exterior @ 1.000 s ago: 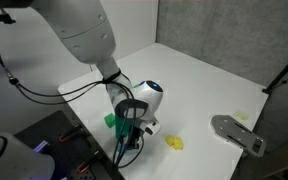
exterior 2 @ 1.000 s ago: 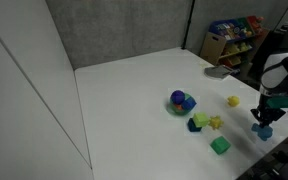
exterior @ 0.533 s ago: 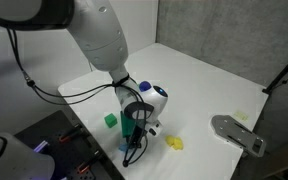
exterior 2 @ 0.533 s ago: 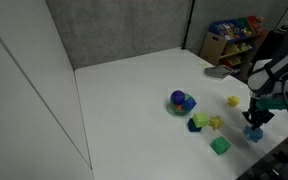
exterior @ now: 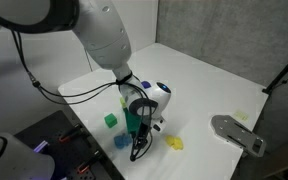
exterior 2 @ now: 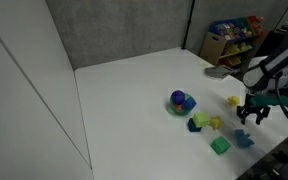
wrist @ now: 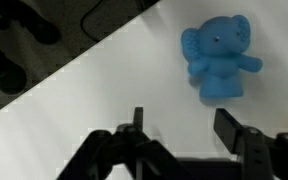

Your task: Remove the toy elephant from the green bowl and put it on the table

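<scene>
The light-blue toy elephant (wrist: pixel 219 62) lies on the white table (wrist: pixel 94 95), free of the jaws, just beyond my fingertips in the wrist view. My gripper (wrist: pixel 182 128) hangs open above it with nothing between its fingers (wrist: pixel 227 125). In both exterior views the elephant (exterior 2: pixel 244 139) (exterior: pixel 121 141) rests near the table's edge, below the gripper (exterior 2: pixel 252 113) (exterior: pixel 135 128). The green bowl (exterior 2: pixel 181 102) stands further in on the table (exterior 2: pixel 124 110), a blue round thing in it.
A green cube (exterior 2: pixel 220 146) (exterior: pixel 111 120) sits close to the elephant. A cluster of small green, blue and yellow toys (exterior 2: pixel 201 122) and a lone yellow toy (exterior 2: pixel 233 101) (exterior: pixel 174 143) lie nearby. A grey object (exterior: pixel 238 131) rests at the table's corner. The table edge is close.
The gripper came down towards the table with the elephant, then opened. The elephant now lies free on the table.
</scene>
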Available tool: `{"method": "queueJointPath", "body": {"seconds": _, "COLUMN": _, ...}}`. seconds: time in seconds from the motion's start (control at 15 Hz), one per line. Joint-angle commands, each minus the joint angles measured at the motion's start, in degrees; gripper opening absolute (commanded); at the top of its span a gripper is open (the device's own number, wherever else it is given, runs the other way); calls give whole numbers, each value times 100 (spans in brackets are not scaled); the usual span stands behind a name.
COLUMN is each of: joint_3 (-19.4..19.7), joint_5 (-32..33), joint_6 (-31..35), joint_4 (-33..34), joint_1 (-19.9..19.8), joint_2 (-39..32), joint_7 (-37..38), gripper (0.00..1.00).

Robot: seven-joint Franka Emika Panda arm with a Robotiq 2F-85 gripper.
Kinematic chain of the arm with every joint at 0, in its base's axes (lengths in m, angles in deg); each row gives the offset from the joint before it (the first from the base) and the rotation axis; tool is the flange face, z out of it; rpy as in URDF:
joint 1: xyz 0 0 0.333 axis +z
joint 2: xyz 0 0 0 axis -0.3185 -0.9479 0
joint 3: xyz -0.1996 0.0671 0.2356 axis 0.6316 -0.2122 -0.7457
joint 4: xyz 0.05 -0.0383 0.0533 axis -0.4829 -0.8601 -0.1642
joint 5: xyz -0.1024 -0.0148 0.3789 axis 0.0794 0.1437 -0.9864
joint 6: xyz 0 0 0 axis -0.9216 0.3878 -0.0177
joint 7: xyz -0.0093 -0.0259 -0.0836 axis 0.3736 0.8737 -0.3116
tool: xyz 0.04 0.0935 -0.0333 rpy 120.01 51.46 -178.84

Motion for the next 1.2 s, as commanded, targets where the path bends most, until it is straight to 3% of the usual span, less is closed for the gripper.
{"method": "queueJointPath", "body": {"seconds": 0.0, "joint_3": 71, "joint_5": 97, "joint_6": 64, "joint_4": 91, "joint_1": 168, "joint_2": 65, "joint_7": 133, "gripper": 100}}
{"method": "queueJointPath", "body": {"seconds": 0.67, "joint_3": 269, "joint_5": 566, "joint_6": 367, "joint_4": 10, "joint_1": 865, "joint_2": 952, "joint_7": 692, "gripper": 100}}
{"method": "queueJointPath", "body": {"seconds": 1.13, "joint_3": 116, "joint_5": 902, "joint_6": 273, "joint_4": -121, "joint_1": 1158, "joint_2": 1950, "joint_7": 1055, "gripper": 100}}
